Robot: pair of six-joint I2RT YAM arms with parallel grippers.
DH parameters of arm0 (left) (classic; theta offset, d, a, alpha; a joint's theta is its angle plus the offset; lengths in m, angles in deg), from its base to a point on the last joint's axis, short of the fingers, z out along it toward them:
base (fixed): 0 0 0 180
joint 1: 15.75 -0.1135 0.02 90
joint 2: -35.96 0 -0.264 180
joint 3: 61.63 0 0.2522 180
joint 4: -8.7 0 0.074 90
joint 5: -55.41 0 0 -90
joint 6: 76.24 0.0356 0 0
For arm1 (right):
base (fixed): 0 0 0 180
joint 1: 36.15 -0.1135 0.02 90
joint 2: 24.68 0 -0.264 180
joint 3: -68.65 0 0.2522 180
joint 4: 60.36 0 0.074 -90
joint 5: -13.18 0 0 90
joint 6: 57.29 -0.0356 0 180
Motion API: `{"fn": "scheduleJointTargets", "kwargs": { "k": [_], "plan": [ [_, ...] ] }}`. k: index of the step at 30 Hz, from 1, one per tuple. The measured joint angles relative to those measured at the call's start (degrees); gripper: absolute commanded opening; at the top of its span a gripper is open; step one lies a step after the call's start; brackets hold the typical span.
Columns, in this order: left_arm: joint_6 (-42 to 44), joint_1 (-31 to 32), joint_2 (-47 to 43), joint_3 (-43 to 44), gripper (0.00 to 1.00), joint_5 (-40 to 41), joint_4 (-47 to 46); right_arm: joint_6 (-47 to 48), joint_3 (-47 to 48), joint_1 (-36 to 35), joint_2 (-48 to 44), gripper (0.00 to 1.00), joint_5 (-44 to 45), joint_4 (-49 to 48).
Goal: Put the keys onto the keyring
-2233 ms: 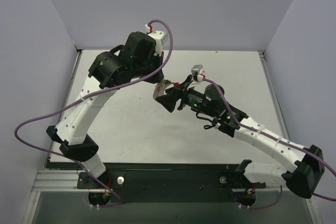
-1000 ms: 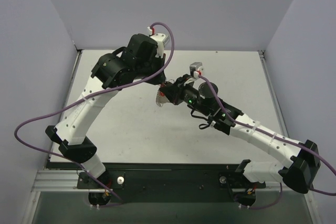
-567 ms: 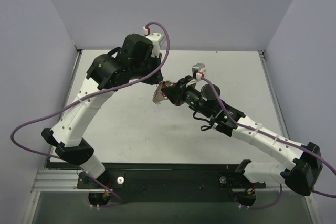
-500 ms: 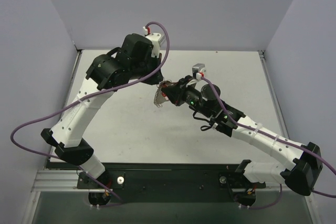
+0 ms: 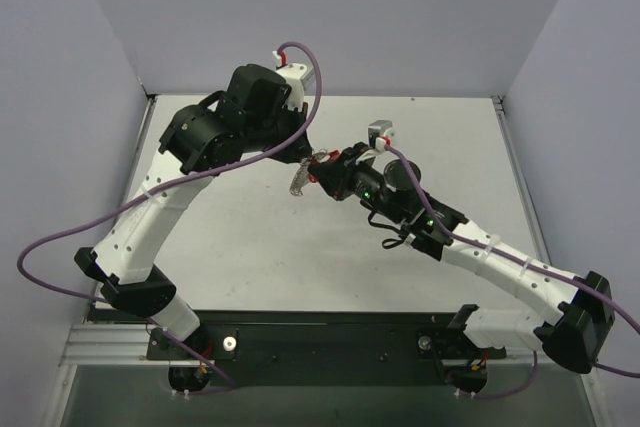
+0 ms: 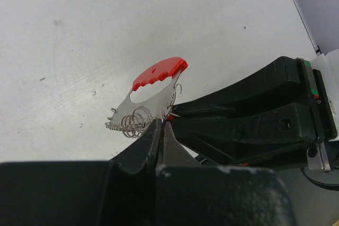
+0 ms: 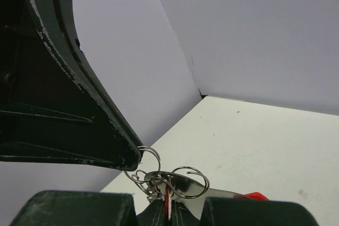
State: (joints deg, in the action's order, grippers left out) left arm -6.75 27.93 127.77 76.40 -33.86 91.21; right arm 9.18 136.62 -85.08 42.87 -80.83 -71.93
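The keyring (image 6: 153, 91) (image 5: 298, 180) is a flat silver plate with a red arc on top and several wire rings at its lower edge; it hangs in the air between both grippers. My left gripper (image 6: 160, 123) is shut, and its fingertip (image 7: 130, 156) pinches one wire ring (image 7: 152, 158). My right gripper (image 7: 167, 206) is shut on a thin red-and-silver piece seen edge-on, which looks like the key (image 7: 167, 197) with its red tag. In the left wrist view the right gripper's fingers (image 6: 222, 112) meet the plate's lower corner. The red arc (image 7: 255, 197) shows low at the right.
The white table (image 5: 250, 247) lies below the held bunch, with grey walls behind and at both sides. Purple cables (image 5: 60, 237) loop off both arms. A black rail (image 5: 320, 342) runs along the near edge.
The held bunch has stayed about where it was. The left arm's elbow has swung a little left. The left gripper stays shut; the right one has closed.
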Motion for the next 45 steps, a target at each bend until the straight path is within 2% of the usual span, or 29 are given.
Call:
{"fn": "scheduleJointTargets", "kwargs": {
  "k": [20,22,24,25,26,28,29,32,40,45],
  "plan": [
    [0.2,-0.2,0.0,-1.0,0.0,0.0,0.0,-2.4,0.6,2.9,1.0,0.02,-2.1,-0.3],
    [0.2,-0.2,0.0,-1.1,0.0,0.1,0.0,-2.4,0.6,2.9,1.0,0.09,-2.1,-0.2],
    [0.2,-0.2,0.0,-1.3,0.0,0.2,0.0,-2.4,0.6,2.9,1.0,0.32,-2.1,-0.1],
    [0.3,-0.2,0.0,-1.4,0.0,0.5,0.0,-2.2,0.6,2.9,1.0,0.4,-2.1,0.0],
    [0.3,-0.2,-0.1,-1.6,0.0,0.9,0.2,-2.0,0.6,3.2,1.0,0.57,-1.9,0.7],
    [0.4,-0.3,-0.5,-2.1,0.0,1.9,0.2,-1.6,0.6,4.1,1.0,0.69,-2.1,1.9],
    [0.4,-0.3,-0.7,-2.2,0.0,2.3,0.2,-1.2,0.6,4.4,1.0,0.79,-2.2,2.4],
    [0.4,-0.5,-1.3,-2.8,0.0,3.4,0.0,0.2,0.0,5.0,0.6,0.88,-3.3,2.9],
    [0.5,-1.4,-2.1,-5.7,0.0,5.0,-1.4,3.9,-5.2,5.4,-6.8,1.0,-4.4,4.5],
    [0.9,-1.5,-2.1,-9.0,0.0,4.4,-4.1,5.6,-7.1,7.0,-12.3,1.0,-4.4,4.5]
  ]
}}
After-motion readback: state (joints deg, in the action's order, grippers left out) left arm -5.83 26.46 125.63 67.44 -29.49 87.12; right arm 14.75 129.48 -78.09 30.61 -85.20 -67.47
